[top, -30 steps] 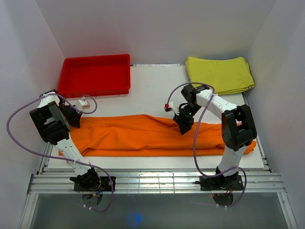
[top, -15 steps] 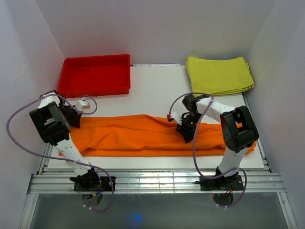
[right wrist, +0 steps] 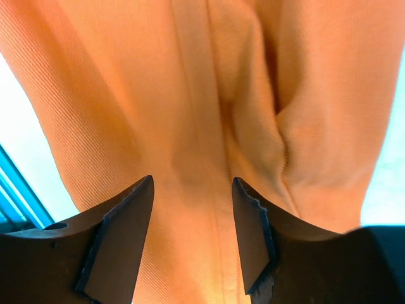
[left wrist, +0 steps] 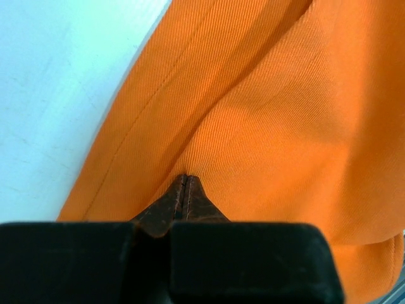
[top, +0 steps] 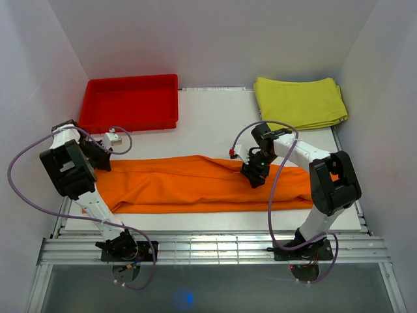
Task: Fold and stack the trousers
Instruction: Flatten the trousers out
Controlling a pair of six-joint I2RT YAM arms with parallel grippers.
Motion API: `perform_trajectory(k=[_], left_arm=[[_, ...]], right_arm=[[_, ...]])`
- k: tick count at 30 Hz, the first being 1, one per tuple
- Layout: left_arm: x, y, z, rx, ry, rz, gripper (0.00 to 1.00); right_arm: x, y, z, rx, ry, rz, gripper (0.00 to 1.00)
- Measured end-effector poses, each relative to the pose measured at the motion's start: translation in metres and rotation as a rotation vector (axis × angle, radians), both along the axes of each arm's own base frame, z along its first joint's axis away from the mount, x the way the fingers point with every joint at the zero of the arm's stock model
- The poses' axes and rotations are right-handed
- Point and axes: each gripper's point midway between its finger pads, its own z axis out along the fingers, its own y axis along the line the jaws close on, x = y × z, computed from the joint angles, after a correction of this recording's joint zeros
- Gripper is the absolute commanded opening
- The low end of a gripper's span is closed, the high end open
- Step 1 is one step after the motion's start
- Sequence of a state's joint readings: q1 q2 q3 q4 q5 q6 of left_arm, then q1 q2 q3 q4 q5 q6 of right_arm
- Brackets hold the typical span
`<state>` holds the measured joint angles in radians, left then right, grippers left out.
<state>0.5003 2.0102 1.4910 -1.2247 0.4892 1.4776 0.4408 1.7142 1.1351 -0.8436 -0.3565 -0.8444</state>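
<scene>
White surface [top: 208, 124] carries the trousers [top: 182, 186], laid lengthwise across its near half. Left hand [left wrist: 185, 182] is clenched on a fold at their left end. Right hand [right wrist: 192, 196], fingers parted, hangs over their middle.

The top view looks down from above and behind the arms, facing the far wall; it stands far enough back to take in the whole table [top: 202, 124], with both arm bases along its lower edge; the left wrist view sits just behind the left gripper [left wrist: 185, 178] and looks along its fingers, so near that the trousers [left wrist: 285, 126] fill most of the frame, with a strip of table at upper left; the right wrist view sits likewise behind the right gripper [right wrist: 192, 190], close above the cloth; all three views share the trousers, each wrist view showing a small patch of what the top view sees whole.
</scene>
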Motion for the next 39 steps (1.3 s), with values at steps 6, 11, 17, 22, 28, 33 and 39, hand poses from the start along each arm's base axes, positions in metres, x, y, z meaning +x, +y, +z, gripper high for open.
perform_trajectory(k=[6,11,17,22,28,33,39], left_arm=[[0.008,-0.002,0.027,-0.002,-0.070,-0.017,0.00],[0.007,-0.004,0.048,0.014,-0.116,-0.042,0.00],[0.005,-0.005,0.058,0.025,-0.142,-0.054,0.00],[0.005,-0.005,0.058,0.025,-0.144,-0.053,0.01],[0.005,-0.005,0.058,0.025,-0.144,-0.052,0.01],[0.006,-0.005,0.058,0.025,-0.145,-0.052,0.01],[0.006,-0.004,0.058,0.025,-0.147,-0.045,0.00]], right_arm=[[0.006,0.002,0.005,0.021,-0.031,-0.006,0.53],[0.014,-0.005,0.007,0.030,-0.037,-0.041,0.48],[0.036,-0.009,0.014,0.055,-0.038,-0.066,0.42],[0.027,-0.008,0.006,0.059,0.010,-0.032,0.36],[0.004,-0.018,-0.010,0.035,0.074,-0.006,0.36],[-0.003,-0.023,-0.019,0.035,0.087,0.001,0.28],[0.002,-0.023,-0.020,0.038,0.066,0.005,0.08]])
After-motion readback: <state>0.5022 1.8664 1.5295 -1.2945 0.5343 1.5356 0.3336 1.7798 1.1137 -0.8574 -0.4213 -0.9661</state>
